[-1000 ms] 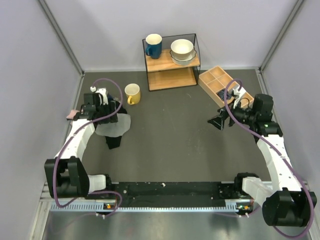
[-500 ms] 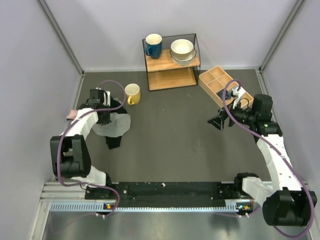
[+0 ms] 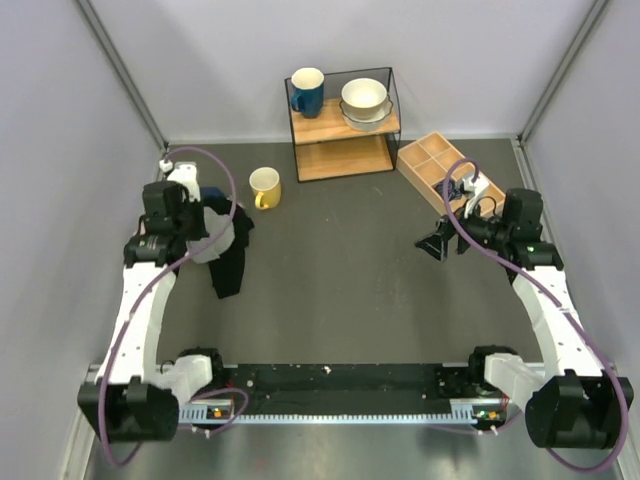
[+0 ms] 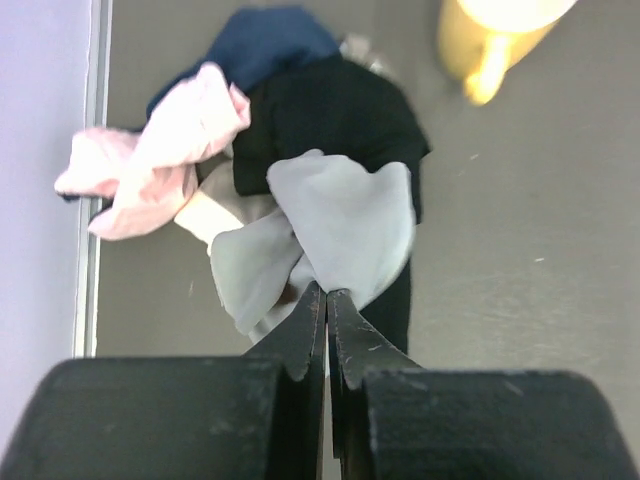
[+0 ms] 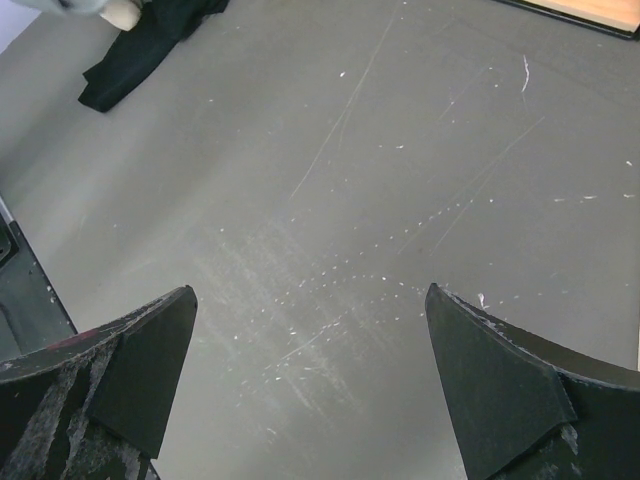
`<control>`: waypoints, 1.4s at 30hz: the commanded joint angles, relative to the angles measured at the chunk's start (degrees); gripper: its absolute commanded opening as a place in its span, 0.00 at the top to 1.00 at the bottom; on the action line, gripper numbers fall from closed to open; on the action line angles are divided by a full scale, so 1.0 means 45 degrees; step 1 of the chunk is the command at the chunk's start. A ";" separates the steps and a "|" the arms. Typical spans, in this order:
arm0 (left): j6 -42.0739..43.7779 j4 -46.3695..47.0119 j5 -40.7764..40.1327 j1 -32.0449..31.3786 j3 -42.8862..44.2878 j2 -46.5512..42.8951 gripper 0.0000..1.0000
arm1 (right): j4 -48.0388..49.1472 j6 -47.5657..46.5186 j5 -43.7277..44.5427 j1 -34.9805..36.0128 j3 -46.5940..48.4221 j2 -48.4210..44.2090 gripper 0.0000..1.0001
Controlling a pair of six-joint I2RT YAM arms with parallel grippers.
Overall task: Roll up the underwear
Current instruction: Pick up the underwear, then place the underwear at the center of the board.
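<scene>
Grey cloth is the thing to watch: the underwear [image 4: 340,225] is bunched at the tips of the left fingers [image 4: 326,300], which are pressed together on its near edge. It is at the left of the worktop [image 3: 350,290], over a heap of other clothes: a black garment [image 4: 330,110] right beneath, a pink one [image 4: 160,150] and a navy one [image 4: 270,40] beside. The edge pinch looks meant to draw it off that heap so it can be spread flat on bare worktop; rolling has not begun. The black garment could drag along with it. The right fingers [image 5: 500,380] stand wide apart, holding nothing, over bare worktop on the right, probably kept ready to help spread
</scene>
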 commanded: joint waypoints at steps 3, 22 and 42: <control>-0.0957 0.0519 0.2706 -0.0078 0.0726 -0.2699 1.00 | 0.0180 -0.0303 0.0052 0.0143 0.0411 0.0099 0.01; -0.5961 0.3778 0.3844 -1.0074 0.0786 -0.0889 1.00 | -0.0035 -0.0850 0.0247 0.0143 0.0410 0.0451 0.01; -0.0926 0.2023 0.1788 -0.7190 0.0788 0.0626 0.10 | -0.3353 -0.8102 -0.1122 0.3473 -0.0135 0.1446 0.10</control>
